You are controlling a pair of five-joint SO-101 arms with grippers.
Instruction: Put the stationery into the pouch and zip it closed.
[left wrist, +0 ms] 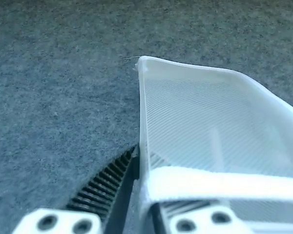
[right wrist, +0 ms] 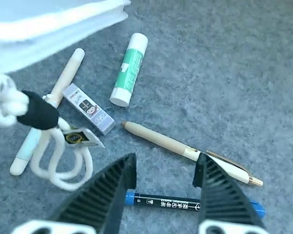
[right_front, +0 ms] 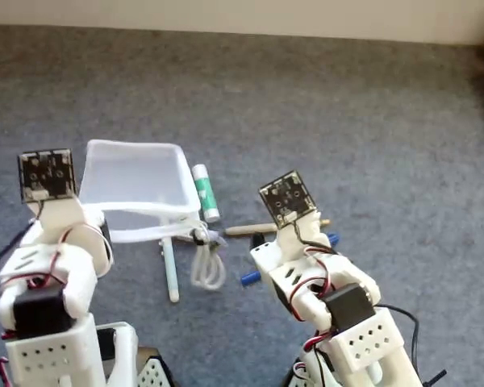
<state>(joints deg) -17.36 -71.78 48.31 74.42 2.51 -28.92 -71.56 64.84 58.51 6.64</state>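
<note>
The translucent white pouch (right_front: 133, 187) lies left of centre with its mouth towards the arms. My left gripper (left wrist: 143, 163) is shut on the pouch's rim (left wrist: 219, 184) at one corner. Beside the pouch lie a green-and-white glue stick (right wrist: 129, 68), a small eraser box (right wrist: 89, 108), a pale pen (right wrist: 63, 80), a beige pen (right wrist: 180, 145) and a blue marker (right wrist: 166, 203). My right gripper (right wrist: 165, 162) is open just above the blue marker, both fingers over it, holding nothing.
A white cord loop (right wrist: 63, 168) with a black toggle (right wrist: 36, 109) and a small tag trails from the pouch's corner over the pale pen. Grey carpet (right_front: 363, 121) stretches away behind and to the right. A pale wall edge runs along the far side.
</note>
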